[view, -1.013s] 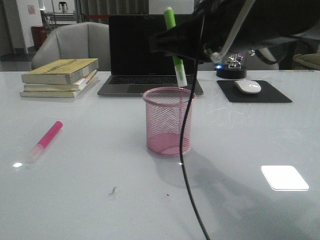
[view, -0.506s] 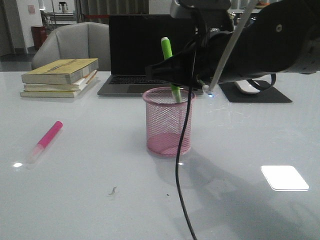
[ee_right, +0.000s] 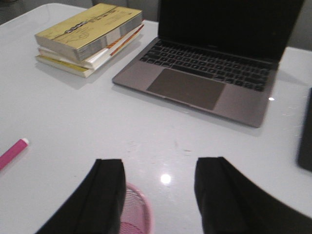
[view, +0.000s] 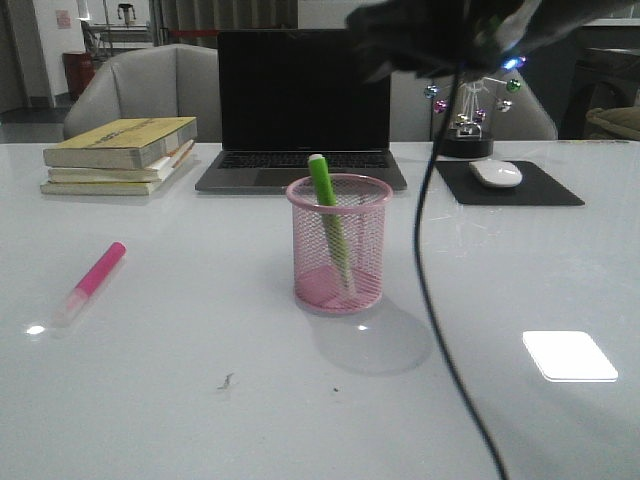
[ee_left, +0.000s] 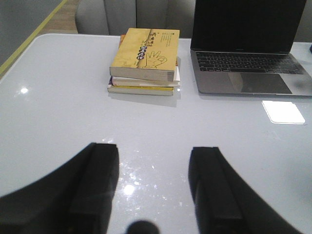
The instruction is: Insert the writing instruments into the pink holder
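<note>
Mid-table, the pink mesh holder (view: 338,243) has the lime green highlighter (view: 329,220) leaning inside it, tip poking above the rim. Pink highlighter (view: 92,280) lies flat on the white table (view: 180,400), well left of the holder. Right gripper (ee_right: 158,195) jaws wide, empty; only a sliver of holder rim shows between them. Left gripper (ee_left: 153,187) wide, empty, over bare table near the book stack (ee_left: 145,61). Right arm is a dark blur top-right in the front view.

The right arm (view: 440,40) is raised high, blurred at the top of the front view. Its hand (ee_right: 158,195) has fingers spread apart, holding nothing. The left hand (ee_left: 153,187) is likewise spread wide and empty.
</note>
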Controlling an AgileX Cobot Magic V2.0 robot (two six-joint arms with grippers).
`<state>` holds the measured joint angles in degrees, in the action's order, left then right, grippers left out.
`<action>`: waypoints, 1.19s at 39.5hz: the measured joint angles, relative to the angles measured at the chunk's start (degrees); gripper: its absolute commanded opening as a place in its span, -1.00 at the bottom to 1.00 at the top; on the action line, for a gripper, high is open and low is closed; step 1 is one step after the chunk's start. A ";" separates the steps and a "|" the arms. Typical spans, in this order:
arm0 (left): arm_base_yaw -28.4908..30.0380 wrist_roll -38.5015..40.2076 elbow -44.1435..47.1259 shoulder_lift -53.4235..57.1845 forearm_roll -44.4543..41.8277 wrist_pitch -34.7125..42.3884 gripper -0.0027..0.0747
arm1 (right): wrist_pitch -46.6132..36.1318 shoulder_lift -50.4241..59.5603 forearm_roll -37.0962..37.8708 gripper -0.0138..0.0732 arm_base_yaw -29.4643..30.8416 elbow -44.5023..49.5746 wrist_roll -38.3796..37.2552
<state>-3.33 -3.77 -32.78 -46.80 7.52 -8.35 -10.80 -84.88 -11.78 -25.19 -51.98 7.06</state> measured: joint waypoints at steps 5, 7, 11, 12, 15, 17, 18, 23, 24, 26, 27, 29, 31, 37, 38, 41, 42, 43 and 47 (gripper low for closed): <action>0.00 0.00 0.00 0.00 0.09 0.00 0.11 | 13.02 8.88 0.33 0.34 8.08 0.13 3.65; 0.00 0.00 0.00 0.00 0.09 0.00 0.11 | 16.91 12.09 0.57 0.34 11.28 0.62 4.23; 0.00 0.00 0.00 0.00 0.09 0.00 0.11 | 20.15 17.47 0.71 0.34 15.59 2.89 4.48; 0.00 0.00 0.00 0.00 0.09 0.00 0.11 | 20.51 18.60 0.80 0.34 16.69 3.87 4.56; 0.00 0.00 0.00 0.00 0.09 0.00 0.11 | 21.98 23.73 0.80 0.34 19.97 7.64 4.71; 0.00 0.00 0.00 0.00 0.09 0.00 0.11 | 23.30 27.31 0.97 0.34 21.82 10.26 4.85; 0.00 0.00 0.00 0.00 0.09 0.00 0.11 | 24.06 28.83 0.99 0.34 22.88 11.94 4.85; 0.00 0.00 0.00 0.00 0.09 -0.11 0.11 | 27.83 35.86 1.89 0.34 26.25 18.29 4.99; 0.00 0.00 0.00 0.00 0.09 -0.11 0.11 | 28.43 37.37 1.89 0.34 26.87 19.53 4.99; 0.00 0.00 -0.08 -0.29 0.23 -0.25 0.11 | 29.33 39.45 2.03 0.34 27.59 20.92 4.99; 0.00 0.00 -0.45 -0.68 0.25 -0.48 0.11 | 29.55 40.52 2.14 0.34 27.77 21.26 4.99; 0.00 0.00 -1.10 -1.71 0.77 -0.57 0.11 | 29.82 41.84 2.14 0.34 27.92 21.40 4.99; 0.00 0.00 -2.34 -2.99 1.20 -0.72 0.11 | 29.82 42.60 2.14 0.34 28.03 21.40 4.99; 0.00 0.00 -8.20 -8.68 2.25 -4.91 0.12 | 30.81 43.15 2.14 0.34 28.03 21.40 4.99; 0.00 0.00 -9.22 -9.62 2.36 -5.80 0.12 | 31.12 43.15 2.14 0.34 28.03 21.40 4.99; -0.69 0.00 -13.08 -13.39 2.31 -8.99 0.12 | 32.38 43.15 2.14 0.34 28.03 21.40 4.99; -1.01 -0.10 -14.20 -14.50 2.31 -9.83 0.12 | 32.76 43.15 2.14 0.34 28.03 21.40 4.99; -1.37 -0.10 -15.28 -16.07 2.31 -10.62 0.12 | 32.95 43.15 2.14 0.34 28.07 21.40 4.99; -3.65 -0.10 -21.14 -22.43 2.31 -14.88 0.12 | 33.64 43.15 2.14 0.34 28.07 21.40 4.99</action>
<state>-6.97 -3.88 -53.92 -69.23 9.83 -23.24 22.84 -41.73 -9.64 2.88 -30.58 12.05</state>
